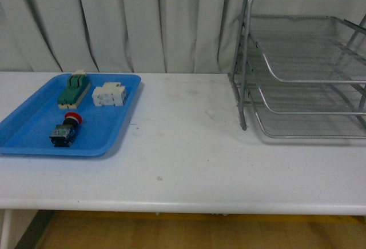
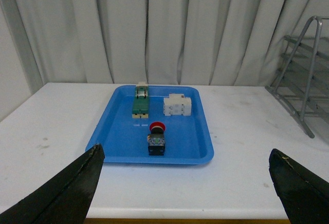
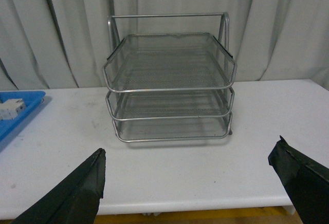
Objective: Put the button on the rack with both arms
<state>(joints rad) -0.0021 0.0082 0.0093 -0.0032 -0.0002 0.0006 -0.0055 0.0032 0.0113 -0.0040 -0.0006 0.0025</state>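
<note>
Three things lie in the blue tray [image 1: 28, 140]: one button [image 1: 66, 129] by its near rim, one green switch [image 1: 74, 89], one white block [image 1: 109, 95]. One rack [image 1: 303, 55] stands well apart from the tray. The left gripper [image 2: 185, 152] and right gripper [image 3: 190, 149] gape wide and empty. The button lies ahead, between the left fingers [image 2: 61, 193], not touching them.

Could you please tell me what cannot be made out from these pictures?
- Rack: right side cut off by the front view's edge.
- Button: body markings too small and blurred in front and left wrist views.
- Blue tray: right wrist view's edge cuts off all but a corner.
- Arms: absent from the front view.
</note>
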